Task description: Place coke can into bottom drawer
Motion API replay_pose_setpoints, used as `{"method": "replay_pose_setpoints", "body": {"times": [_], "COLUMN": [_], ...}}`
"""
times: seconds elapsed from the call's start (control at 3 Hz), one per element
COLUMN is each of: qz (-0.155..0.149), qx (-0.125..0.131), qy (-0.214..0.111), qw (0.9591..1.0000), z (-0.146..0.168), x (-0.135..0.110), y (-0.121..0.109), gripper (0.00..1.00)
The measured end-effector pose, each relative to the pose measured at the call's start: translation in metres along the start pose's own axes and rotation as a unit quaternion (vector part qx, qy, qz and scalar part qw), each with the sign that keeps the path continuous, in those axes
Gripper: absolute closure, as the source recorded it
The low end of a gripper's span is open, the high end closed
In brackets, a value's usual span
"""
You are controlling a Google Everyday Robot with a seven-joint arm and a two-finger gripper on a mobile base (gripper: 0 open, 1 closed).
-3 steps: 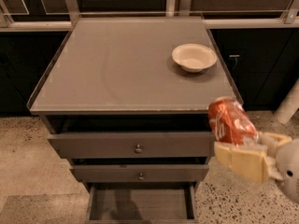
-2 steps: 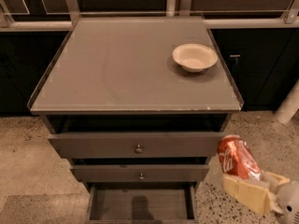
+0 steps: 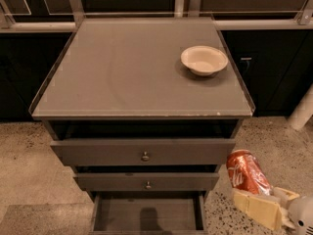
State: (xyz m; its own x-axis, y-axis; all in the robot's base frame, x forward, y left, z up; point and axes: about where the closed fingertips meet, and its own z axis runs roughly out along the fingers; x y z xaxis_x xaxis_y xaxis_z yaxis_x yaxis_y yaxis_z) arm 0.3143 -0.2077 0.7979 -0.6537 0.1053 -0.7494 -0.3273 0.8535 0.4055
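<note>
The coke can (image 3: pixel 247 173) is held off the ground, outside and below the front right corner of the tabletop (image 3: pixel 122 67). It sits level with the two upper drawers and just right of the cabinet side. Its long axis is tilted: the silver top end points up and left toward the cabinet, and the lower end runs down and right into the gripper (image 3: pixel 248 194).

The gripper enters from the lower right corner of the view. We see one cream-coloured jaw lying against the near lower side of the can; the opposite jaw is partly visible to the right of the can's lower end. We judge the jaws to be closed on the can, gripping it at its lower half, with the can projecting up and left from them.

The bottom drawer (image 3: pixel 117 212) is pulled open beneath the front edge of the tabletop, and its dark floor holds nothing. It lies left of the can and lower. The drawer's right wall stands between the can and the open floor.

The coming move therefore calls for travel to the left, over that wall, then a descent. The risk is the can's leading top end striking the knobbed drawer fronts above.

A cream bowl (image 3: pixel 204 59) rests near the right edge of the tabletop, toward the back right corner, well apart from the can.
</note>
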Motion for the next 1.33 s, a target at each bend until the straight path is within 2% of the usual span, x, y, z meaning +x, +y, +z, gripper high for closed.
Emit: {"method": "replay_pose_setpoints", "body": {"times": [0.33, 0.67, 1.0, 1.33], "qz": [0.007, 0.057, 0.107, 0.145], "qx": [-0.016, -0.056, -0.115, -0.137], "qy": [0.015, 0.024, 0.034, 0.042], "qw": [0.9997, 0.9965, 0.987, 0.979], "z": [0.005, 0.02, 0.043, 0.06], "x": [0.016, 0.056, 0.088, 0.115], "y": [-0.019, -0.065, -0.097, -0.105], "gripper": [1.0, 1.0, 1.0, 1.0]}}
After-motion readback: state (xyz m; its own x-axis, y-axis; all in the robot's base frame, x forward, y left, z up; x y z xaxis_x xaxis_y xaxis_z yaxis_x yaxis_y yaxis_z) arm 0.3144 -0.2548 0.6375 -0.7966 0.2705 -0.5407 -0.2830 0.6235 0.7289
